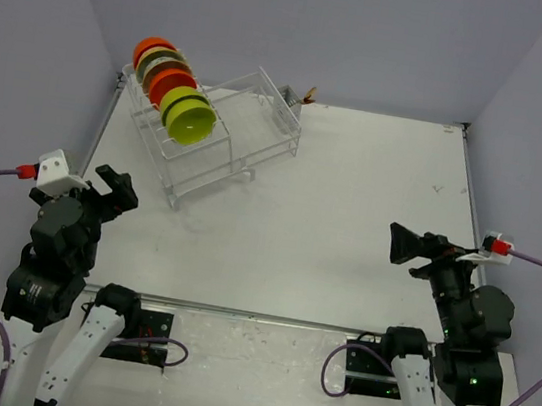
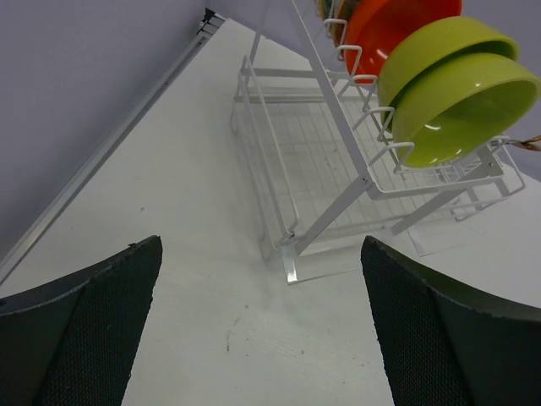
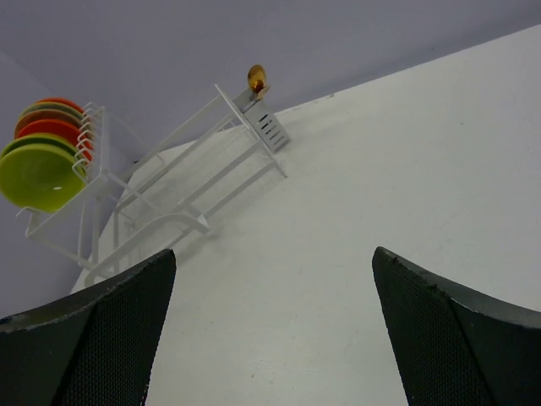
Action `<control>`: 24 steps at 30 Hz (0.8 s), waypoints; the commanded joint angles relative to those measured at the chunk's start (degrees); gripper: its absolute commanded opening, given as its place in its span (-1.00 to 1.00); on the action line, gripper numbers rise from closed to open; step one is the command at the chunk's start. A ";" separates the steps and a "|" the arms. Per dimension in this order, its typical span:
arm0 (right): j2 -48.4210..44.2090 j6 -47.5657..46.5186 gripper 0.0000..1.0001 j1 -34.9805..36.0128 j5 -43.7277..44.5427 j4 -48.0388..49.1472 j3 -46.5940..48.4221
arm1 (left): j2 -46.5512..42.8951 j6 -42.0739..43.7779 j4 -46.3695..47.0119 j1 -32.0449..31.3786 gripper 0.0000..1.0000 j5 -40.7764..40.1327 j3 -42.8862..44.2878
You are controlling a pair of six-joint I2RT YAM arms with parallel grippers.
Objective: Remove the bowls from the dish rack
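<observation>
The left gripper (image 1: 111,189) hangs at the near left with its jaws spread wide and nothing between them. Far of it, at the far-left corner of the white table (image 1: 373,197), stands the large clear-and-white barred dish rack (image 1: 257,120). Its left end holds the small round bowls (image 1: 172,83) on edge in a tight row. A lime-green bowl (image 1: 190,119) sits nearest, with orange-red ones (image 1: 174,81) behind it.

The bowls nest closely, so a pinch on the front rim may drag its neighbour out, or a finger may snag a tine and shift the light rack. The small side cup (image 1: 291,99) sits at the rack's right end. The right gripper (image 1: 402,244), also spread and empty, waits well apart at the near right, and reaching the bowls from there would mean crossing the rack.
</observation>
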 commanded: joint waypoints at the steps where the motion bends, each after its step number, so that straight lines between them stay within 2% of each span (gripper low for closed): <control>1: -1.14 1.42 0.98 0.12 2.44 2.54 -0.34 | -0.96 -0.85 1.45 -0.14 1.00 -2.59 -0.32; 5: -2.64 3.78 0.98 0.03 2.70 4.38 -2.09 | -0.70 -0.85 1.28 -0.14 1.00 -3.47 -0.67; 8: -4.83 7.11 0.98 0.03 -1.41 11.13 -5.50 | -1.22 -0.94 2.15 -0.14 1.00 -4.61 -1.63; 10: -5.80 11.68 0.98 0.03 -7.04 19.13 -7.89 | -2.10 -1.20 3.91 -0.14 1.00 -5.32 -2.86; 13: -2.74 23.97 0.98 0.03 -16.87 31.07 -11.05 | -2.72 -1.73 5.40 -0.05 1.00 -5.76 -4.45; 16: 8.14 39.70 0.98 2.13 -25.05 48.91 -13.78 | -2.98 -2.44 6.55 0.03 1.00 -5.93 -5.15; 17: 14.17 42.26 0.98 4.75 -23.68 51.82 -12.83 | -2.98 -2.26 7.77 0.21 1.00 -5.50 -5.41; 18: 16.84 41.07 0.98 12.61 -20.19 52.37 -11.17 | -2.90 -1.65 7.95 0.56 1.00 -5.15 -5.59; 19: 19.39 38.88 0.98 17.56 -9.88 51.59 -9.23 | -2.72 -1.56 7.87 1.35 1.00 -5.06 -5.59; 21: 28.35 34.12 0.98 30.45 -1.03 50.71 -1.68 | -2.55 -1.82 7.34 1.88 1.00 -5.49 -5.51; 22: 35.00 34.20 0.98 33.49 3.88 51.58 2.43 | -2.63 -1.91 7.25 2.14 1.00 -5.84 -5.51; 24: 41.54 36.21 0.98 39.55 6.29 55.43 5.71 | -2.89 -2.00 7.25 2.41 1.00 -5.85 -5.59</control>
